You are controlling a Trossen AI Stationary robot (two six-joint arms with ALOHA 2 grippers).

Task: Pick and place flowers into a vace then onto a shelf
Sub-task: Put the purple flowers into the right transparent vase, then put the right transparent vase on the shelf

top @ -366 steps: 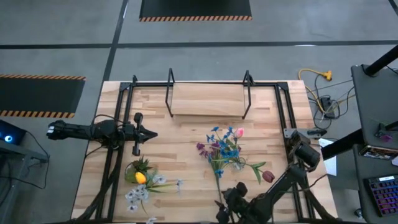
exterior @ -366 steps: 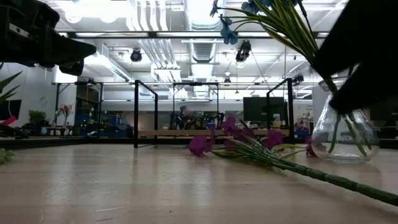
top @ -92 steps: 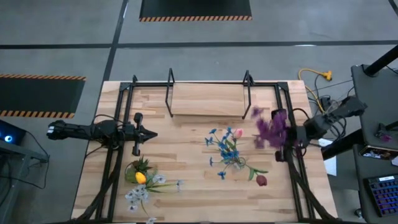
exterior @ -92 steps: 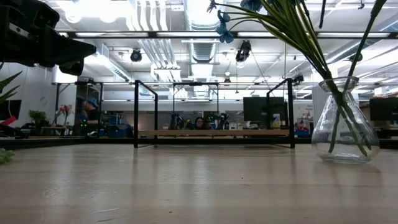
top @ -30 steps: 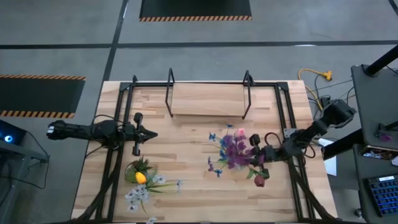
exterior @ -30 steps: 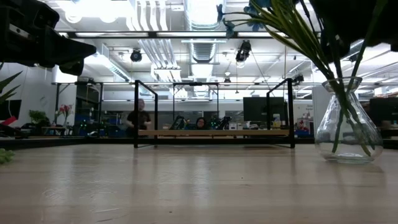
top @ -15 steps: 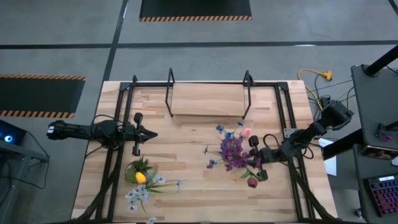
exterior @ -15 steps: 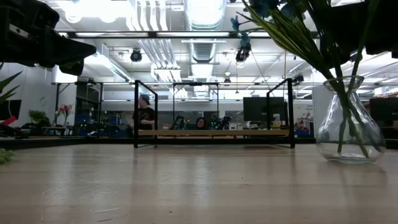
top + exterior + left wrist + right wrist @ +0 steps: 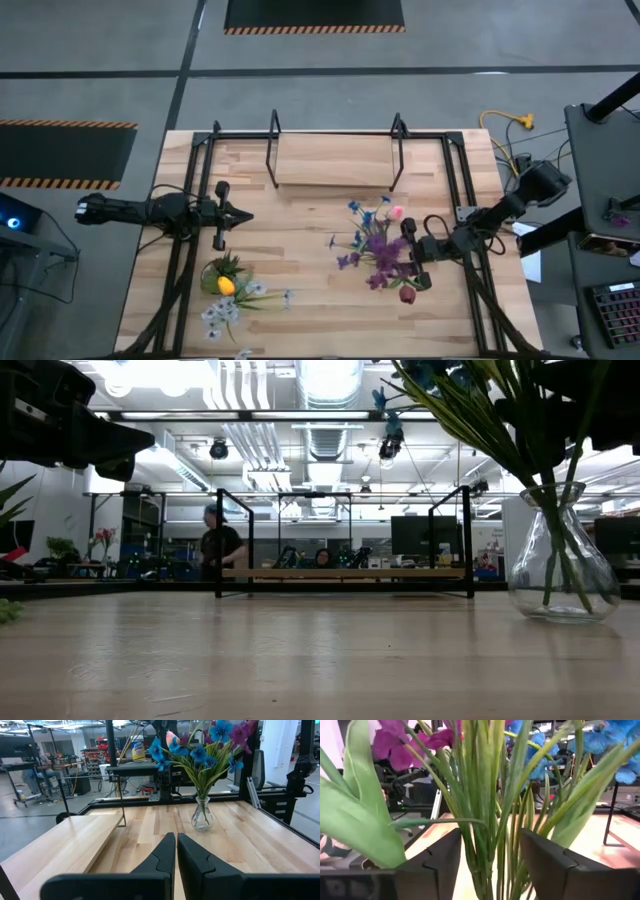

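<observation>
The clear glass vase [image 9: 563, 585] stands on the table right of centre, with several flowers [image 9: 375, 245] in it by their stems: blue, pink, purple and a dark red one. My right gripper [image 9: 408, 255] is level at the vase's right side, open, its fingers [image 9: 435, 865] on either side of the green stems [image 9: 487, 835] above the neck. My left gripper [image 9: 235, 215] waits shut above the table's left half, pointing at the vase [image 9: 202, 817]. The wooden shelf [image 9: 335, 160] stands at the far edge on black loops. A yellow flower [image 9: 226, 285] and white ones [image 9: 222, 312] lie near the front left. My right gripper has its open fingers on either side of the bunch of stems [image 9: 490, 810], coming level from the table's right. Leaves cover the fingers' inner faces, so I cannot tell whether either finger touches a stem. The stems stand upright in the vase.
A black metal frame [image 9: 455, 190] runs along the table's sides and far edge. A squat green plant [image 9: 226, 266] sits by the loose flowers at the front left. Bare wood lies between the two grippers. A person [image 9: 215, 545] walks in the room behind the table.
The bunch has shifted in the vase: the purple heads have sunk from the middle of the bunch toward the table's near edge, and the blue ones have spread out. The vase has slid slightly toward the table's right edge. My right gripper has stayed beside it.
</observation>
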